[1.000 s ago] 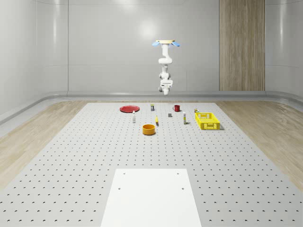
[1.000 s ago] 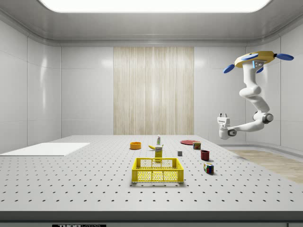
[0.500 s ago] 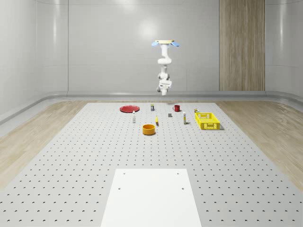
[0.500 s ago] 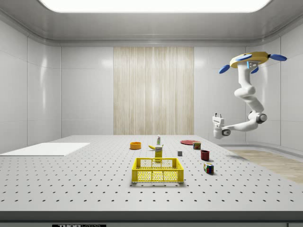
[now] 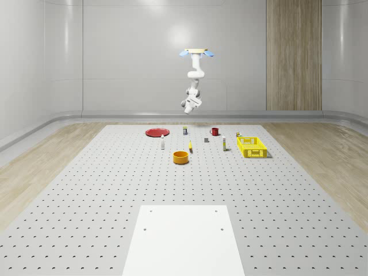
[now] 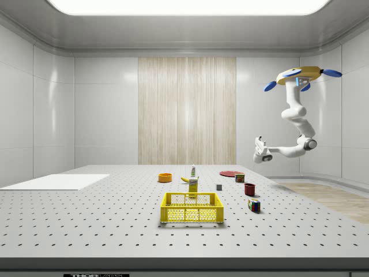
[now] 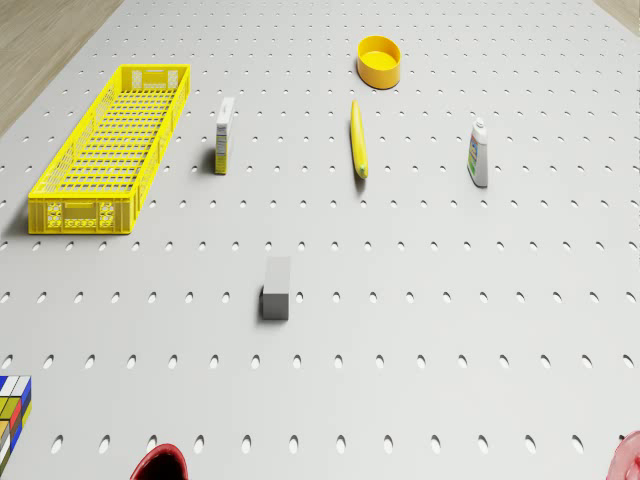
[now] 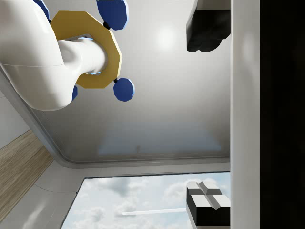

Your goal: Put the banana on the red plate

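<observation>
Lying flat – banana [image 7: 358,139]: slim, yellow, nearly straight.

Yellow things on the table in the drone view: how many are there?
3. The crate lies on the left, the bowl stands farthest from the drone, and the banana lies between the carton and the bottle.

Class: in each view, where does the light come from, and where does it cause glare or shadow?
Side view: a bright ceiling panel lights the room evenly. Whole-scene view: soft glare on the back wall. Drone view: the grey block throws only a faint shadow. Wrist view: a glare spot on the ceiling.
</observation>
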{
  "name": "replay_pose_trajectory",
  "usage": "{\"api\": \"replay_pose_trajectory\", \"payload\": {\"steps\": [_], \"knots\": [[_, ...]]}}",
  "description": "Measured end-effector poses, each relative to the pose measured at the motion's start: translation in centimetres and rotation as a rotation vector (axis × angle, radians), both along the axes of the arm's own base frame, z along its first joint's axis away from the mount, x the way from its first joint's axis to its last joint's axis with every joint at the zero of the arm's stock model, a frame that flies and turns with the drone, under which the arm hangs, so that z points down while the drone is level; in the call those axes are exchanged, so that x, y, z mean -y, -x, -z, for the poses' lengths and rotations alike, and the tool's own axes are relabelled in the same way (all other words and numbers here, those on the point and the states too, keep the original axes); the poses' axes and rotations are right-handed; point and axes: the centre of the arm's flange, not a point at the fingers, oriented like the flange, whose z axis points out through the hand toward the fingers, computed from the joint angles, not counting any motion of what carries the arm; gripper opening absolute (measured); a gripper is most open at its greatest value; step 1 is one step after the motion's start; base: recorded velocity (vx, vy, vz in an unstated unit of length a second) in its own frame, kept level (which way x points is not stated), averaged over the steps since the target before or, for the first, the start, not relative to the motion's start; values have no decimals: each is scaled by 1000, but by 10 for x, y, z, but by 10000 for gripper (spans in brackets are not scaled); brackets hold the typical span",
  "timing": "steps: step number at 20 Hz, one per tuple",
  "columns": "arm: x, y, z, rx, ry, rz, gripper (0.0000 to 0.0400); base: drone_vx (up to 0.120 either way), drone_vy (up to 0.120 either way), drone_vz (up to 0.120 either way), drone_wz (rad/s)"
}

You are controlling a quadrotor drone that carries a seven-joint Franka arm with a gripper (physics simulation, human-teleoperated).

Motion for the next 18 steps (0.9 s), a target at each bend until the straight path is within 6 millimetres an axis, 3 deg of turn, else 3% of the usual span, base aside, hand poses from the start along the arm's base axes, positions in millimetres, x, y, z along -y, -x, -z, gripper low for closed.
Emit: {"api": "replay_pose_trajectory", "payload": {"steps": [4,7,10,12,14,18], "knots": [[-31,-1,44,1,544,18,400,0,-120,0,0],[-35,-3,94,0,1057,37,400,0,-120,0,0],[-16,-4,137,0,1537,55,400,0,-120,0,0],[2,-5,155,-1,1791,63,400,0,-120,0,0],[18,-5,166,-2,1983,69,400,0,-120,0,0],[40,-5,174,-3,2224,73,400,0,-120,-120,0]]}}
